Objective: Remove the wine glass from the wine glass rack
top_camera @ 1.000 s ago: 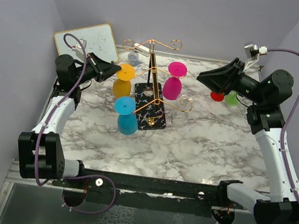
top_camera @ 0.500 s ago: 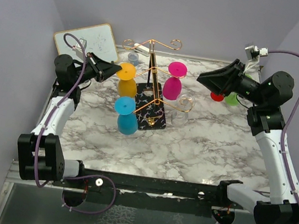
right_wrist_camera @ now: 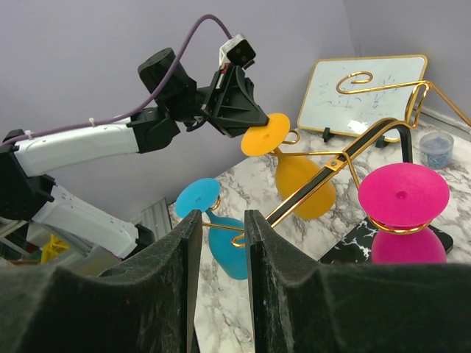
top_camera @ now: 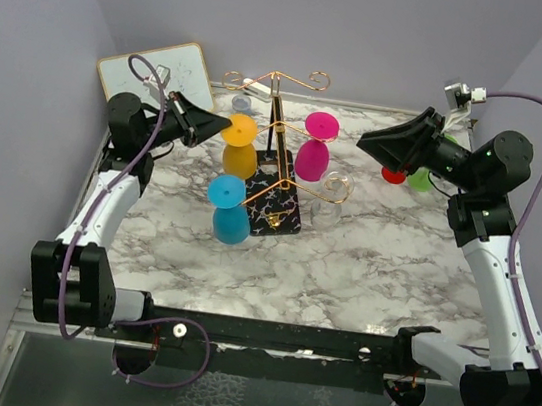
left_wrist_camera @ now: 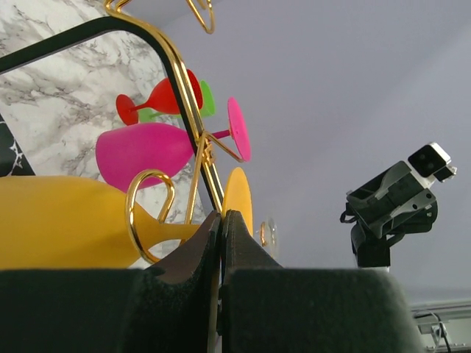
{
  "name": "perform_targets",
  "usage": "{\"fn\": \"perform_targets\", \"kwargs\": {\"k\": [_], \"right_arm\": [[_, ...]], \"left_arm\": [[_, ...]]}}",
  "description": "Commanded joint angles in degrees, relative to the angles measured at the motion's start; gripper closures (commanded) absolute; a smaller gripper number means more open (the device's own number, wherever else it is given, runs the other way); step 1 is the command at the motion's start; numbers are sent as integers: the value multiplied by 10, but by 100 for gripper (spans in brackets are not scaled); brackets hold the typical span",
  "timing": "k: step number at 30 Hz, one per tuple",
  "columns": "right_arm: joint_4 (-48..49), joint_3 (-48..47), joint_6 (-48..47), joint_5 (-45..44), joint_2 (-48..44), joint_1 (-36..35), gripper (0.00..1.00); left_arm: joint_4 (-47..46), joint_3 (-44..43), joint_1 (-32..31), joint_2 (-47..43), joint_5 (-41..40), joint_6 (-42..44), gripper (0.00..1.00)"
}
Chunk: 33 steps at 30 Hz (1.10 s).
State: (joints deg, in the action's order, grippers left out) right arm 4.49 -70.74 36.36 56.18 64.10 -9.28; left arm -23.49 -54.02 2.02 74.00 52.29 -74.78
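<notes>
My left hand has slid toward the post, pinching the foot of the yellow wine glass, which hangs on the wine glass rack near the surface's far edge. My right hand is narrow and empty. I judge the stem could snag the curled wire and tip the rack.

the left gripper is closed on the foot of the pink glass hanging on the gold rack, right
Not the pink one. The left gripper is closed on the foot of the yellow glass hanging on the gold rack. The pink glass hangs on the other side of the post with no gripper on it. The right wrist view shows this most clearly, and the top external view agrees.
</notes>
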Motion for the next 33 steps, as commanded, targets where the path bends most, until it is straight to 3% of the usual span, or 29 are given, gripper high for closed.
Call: {"fn": "perform_targets", "kwargs": {"k": [1, 18, 24, 33], "right_arm": [[19, 9, 6, -7, -14, 2, 70], [32, 7, 10, -11, -7, 2, 70], [35, 3, 13, -8, 2, 1, 70], [78, -19, 42, 22, 40, 1, 68]], "left_arm": [[-9, -43, -11, 26, -4, 12, 100], [33, -203, -20, 144, -64, 55, 100], [-47, -233, -21, 162, -59, -17, 100], [-147, -303, -21, 120, -55, -78, 100]]}}
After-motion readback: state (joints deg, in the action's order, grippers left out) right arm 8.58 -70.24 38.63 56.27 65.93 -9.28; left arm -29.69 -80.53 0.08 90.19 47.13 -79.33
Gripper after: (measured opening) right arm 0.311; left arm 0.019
